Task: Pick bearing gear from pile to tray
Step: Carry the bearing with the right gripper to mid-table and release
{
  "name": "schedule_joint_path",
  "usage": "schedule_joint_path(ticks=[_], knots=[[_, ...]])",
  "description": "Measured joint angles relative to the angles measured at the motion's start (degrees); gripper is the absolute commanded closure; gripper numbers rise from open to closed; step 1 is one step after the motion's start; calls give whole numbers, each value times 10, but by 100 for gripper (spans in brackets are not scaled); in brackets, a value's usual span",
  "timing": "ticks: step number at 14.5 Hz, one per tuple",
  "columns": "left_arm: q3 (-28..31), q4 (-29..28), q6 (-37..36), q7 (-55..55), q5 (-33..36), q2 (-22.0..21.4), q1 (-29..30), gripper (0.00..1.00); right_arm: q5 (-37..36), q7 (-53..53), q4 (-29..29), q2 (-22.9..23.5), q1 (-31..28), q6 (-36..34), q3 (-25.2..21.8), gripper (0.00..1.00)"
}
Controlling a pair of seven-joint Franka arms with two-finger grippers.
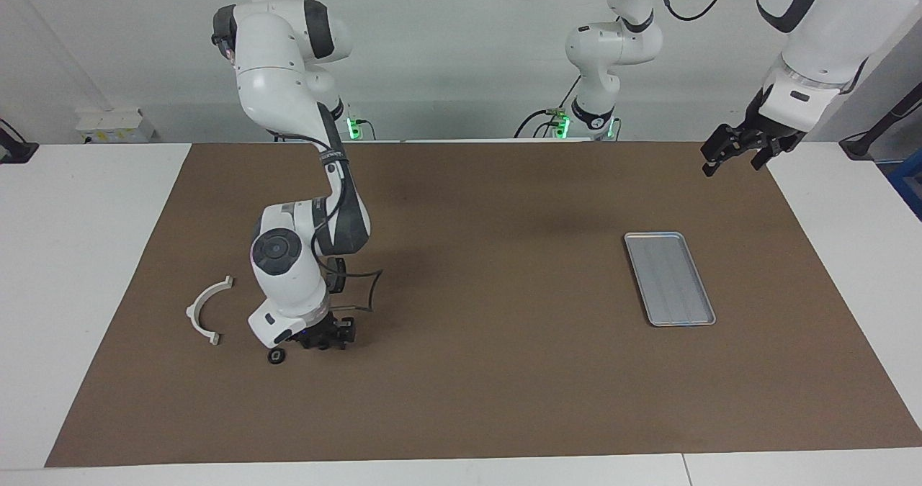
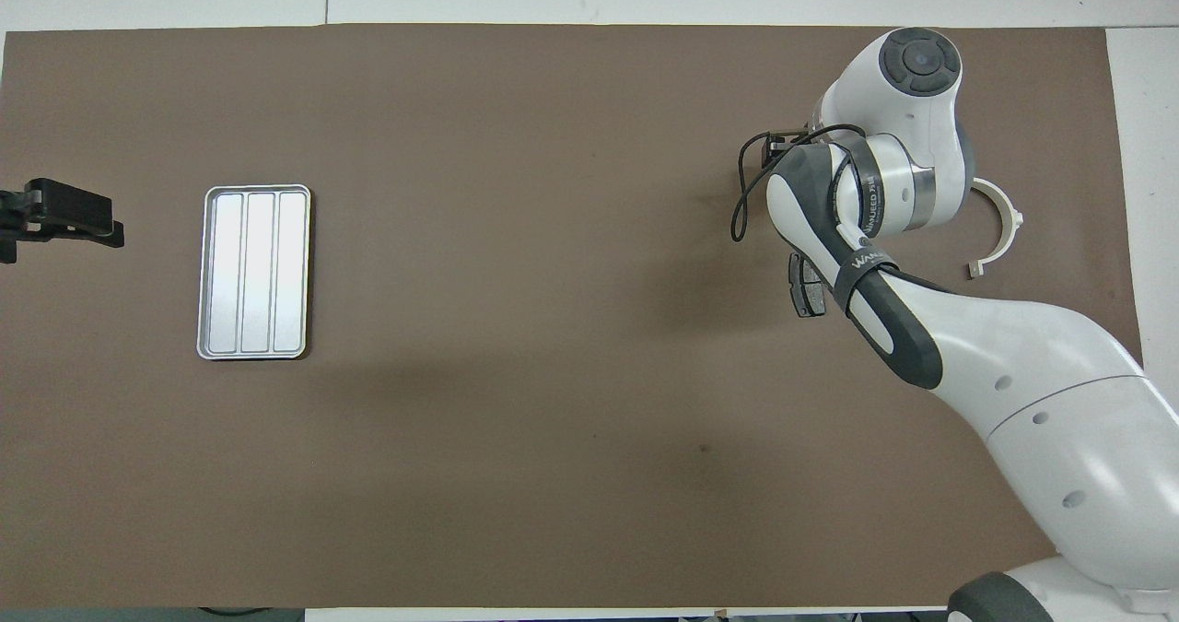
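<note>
Right gripper (image 1: 325, 340): down at the brown mat (image 1: 475, 371), at the right arm's end of the table, low over the spot where the small parts lie. Whether its fingers are spread or pinching a part cannot be told, since the wrist and the dark gripper body hide the tips in both views.
Small black round piece (image 1: 276, 356): lies on the mat just beside the right gripper, toward the right arm's end of the table, apart from the fingers. It looks like a small ring with a hole in the middle.
Second round piece: none shows apart from the gripper; whether one sits between the fingers cannot be told.
Dark grey brake pad (image 2: 808, 283): flat on the mat, nearer to the robots than the right gripper, half covered by the right arm's forearm in the overhead view.
White half-ring bracket (image 1: 207, 309): on the mat beside the right arm's wrist, toward that arm's end of the table, its open side turned to the wrist.
Tray (image 1: 669, 278): silver-grey with lengthwise ridges, on the mat well apart from the pile, toward the left arm's end of the table. Nothing lies in it.
Left gripper (image 1: 735, 153): waits raised over the mat's edge at the left arm's end, fingers spread, holding nothing.
</note>
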Motion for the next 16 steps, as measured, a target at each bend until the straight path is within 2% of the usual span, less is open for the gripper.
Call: schedule_joint_path(ticks=[4,5,6,7,16], knots=[[0,0,0,0,0,0,0,0,1,0,4,0,-3,1,-1,65],[0,0,0,0,0,0,0,0,1,0,4,0,-4,4,-1,75],[0,0,0,0,0,0,0,0,1,0,3,1,-4,6,-1,92],[0,0,0,0,0,0,0,0,1,0,4,1,-4,10,0,100],[0,0,0,0,0,0,0,0,0,0,5,1,-4,2,0,100]])
